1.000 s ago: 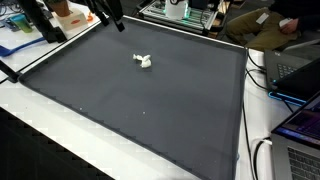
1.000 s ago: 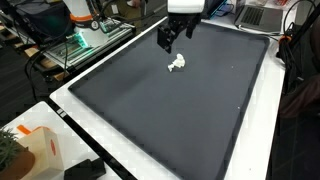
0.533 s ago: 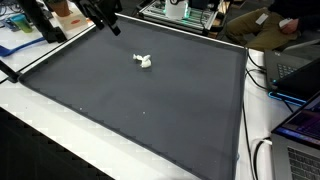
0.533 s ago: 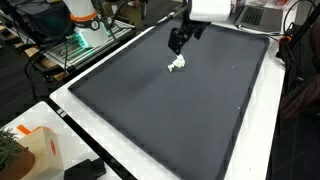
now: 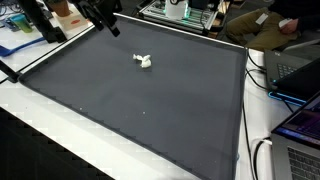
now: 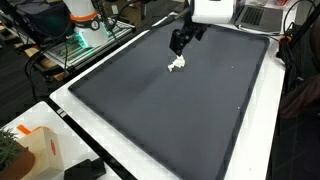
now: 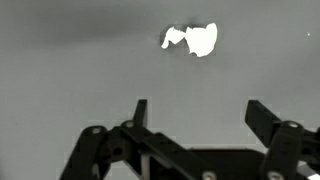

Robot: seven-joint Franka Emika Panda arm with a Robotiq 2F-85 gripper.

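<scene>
A small white crumpled object (image 5: 143, 61) (image 6: 177, 64) (image 7: 192, 39) lies on the dark grey mat (image 5: 150, 110) (image 6: 170, 110), toward its far side. My gripper (image 5: 110, 24) (image 6: 180, 40) (image 7: 198, 112) hangs above the mat a little way from the object, touching nothing. Its two black fingers stand wide apart with only bare mat between them in the wrist view, where the white object lies beyond the fingertips, slightly right of centre.
The mat covers a white table (image 6: 100, 140). An orange and white box (image 6: 35, 150) sits at a near corner. Laptops (image 5: 300, 70) and cables lie along one side, and equipment racks (image 6: 80, 45) and people stand beyond the far edges.
Over the last second my gripper has shifted sideways above the mat and a little farther from the white object. It stayed open, and the object has not moved.
</scene>
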